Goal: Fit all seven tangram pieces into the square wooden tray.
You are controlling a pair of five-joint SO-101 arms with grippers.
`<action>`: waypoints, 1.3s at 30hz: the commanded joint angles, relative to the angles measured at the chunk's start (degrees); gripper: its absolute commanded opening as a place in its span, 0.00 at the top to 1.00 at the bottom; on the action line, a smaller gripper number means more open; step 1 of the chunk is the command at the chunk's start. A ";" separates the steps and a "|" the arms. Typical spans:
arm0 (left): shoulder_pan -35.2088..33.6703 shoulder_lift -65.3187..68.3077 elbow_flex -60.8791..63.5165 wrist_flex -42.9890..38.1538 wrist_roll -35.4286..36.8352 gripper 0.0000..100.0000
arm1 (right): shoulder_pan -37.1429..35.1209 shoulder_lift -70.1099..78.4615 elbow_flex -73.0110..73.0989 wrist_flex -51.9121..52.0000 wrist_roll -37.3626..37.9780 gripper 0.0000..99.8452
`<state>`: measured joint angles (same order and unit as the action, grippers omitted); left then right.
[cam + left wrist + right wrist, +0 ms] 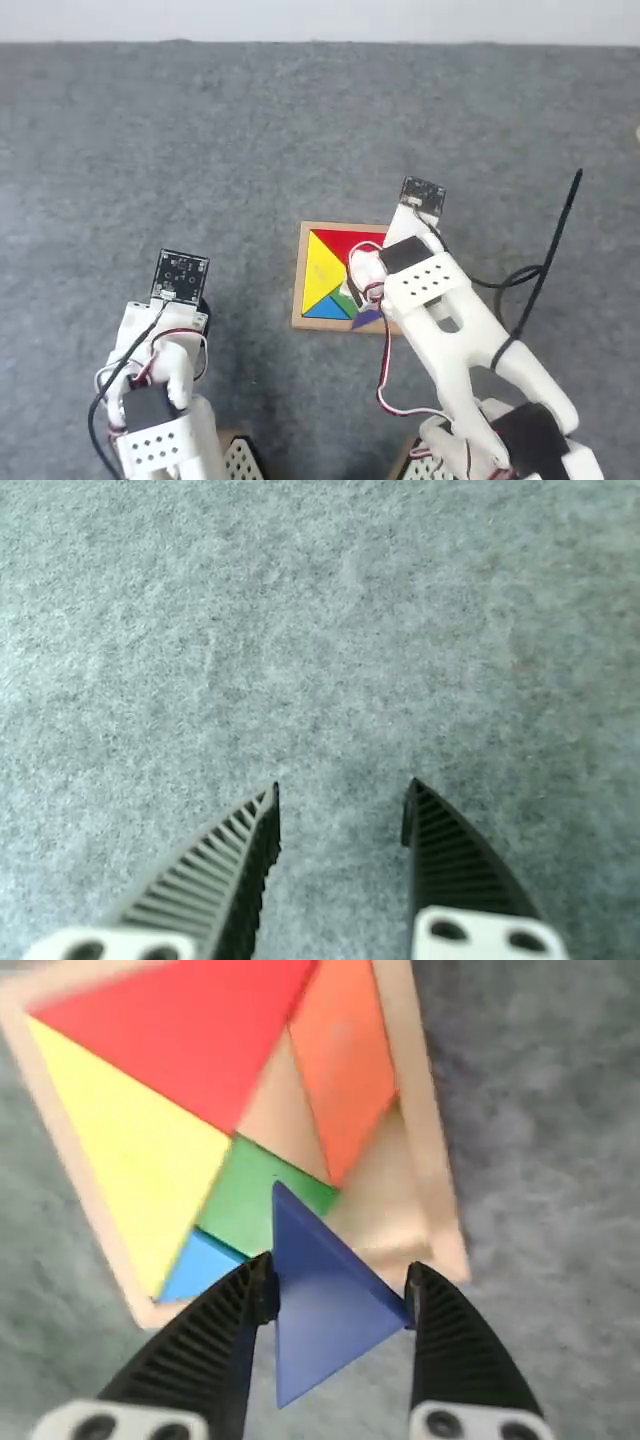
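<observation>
Right wrist view: triangle (325, 1305) overhangs tray (420, 1130).

A grey felt mat (200, 130) covers the table, meeting a white wall (300, 20) behind.

A fuzzy, matt grey felt-like cloth (300, 630) forms the work surface. The tray (428, 1150) is pale, smooth bare wood; the dark blue triangle (325, 1310) wears even, matt paint. The right gripper (338, 1295) has ribbed black plastic fingers (210, 1350); the arm shells (450, 310) are smooth white plastic.
</observation>
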<state>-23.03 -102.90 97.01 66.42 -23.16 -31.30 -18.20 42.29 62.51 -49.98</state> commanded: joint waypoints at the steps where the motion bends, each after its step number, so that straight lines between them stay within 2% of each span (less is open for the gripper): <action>1: -0.35 -0.44 -0.57 0.35 -0.26 0.81 | -0.13 -2.51 -0.62 -3.82 -8.09 0.87; 4: -0.35 -0.44 -0.57 0.35 -0.26 0.81 | -0.22 -2.77 -0.62 -4.18 -10.37 0.86; 10: -0.35 -0.44 -0.57 0.35 -0.26 0.81 | -0.31 -2.51 0.97 -4.18 -10.99 0.72; 17: -0.35 -0.44 -0.57 0.35 -0.26 0.81 | 0.04 -2.95 3.96 -9.71 -11.96 0.72; 23: -0.35 -0.44 -0.57 0.35 -0.26 0.81 | 0.04 -3.91 2.81 -9.45 -11.34 0.72; 26: -0.35 -0.44 -0.57 0.35 -0.26 0.81 | 4.09 -8.22 2.37 -6.81 -2.90 0.72; 29: -0.26 -0.44 -0.57 0.35 -0.26 0.81 | 14.02 -14.11 2.29 -5.76 10.37 0.72; 32: -0.35 -0.44 -0.57 0.35 -0.26 0.81 | 21.67 -19.38 2.90 -5.32 19.34 0.72; 34: -0.35 -0.44 -0.57 0.35 -0.26 0.81 | 23.87 -22.99 5.10 -5.32 24.70 0.72; 39: -0.35 -0.44 -0.57 0.35 -0.26 0.81 | 22.90 -36.53 15.91 -5.85 35.78 0.72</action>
<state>-23.03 -102.90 97.01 66.42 -23.16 -8.44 -45.63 54.59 56.79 -19.91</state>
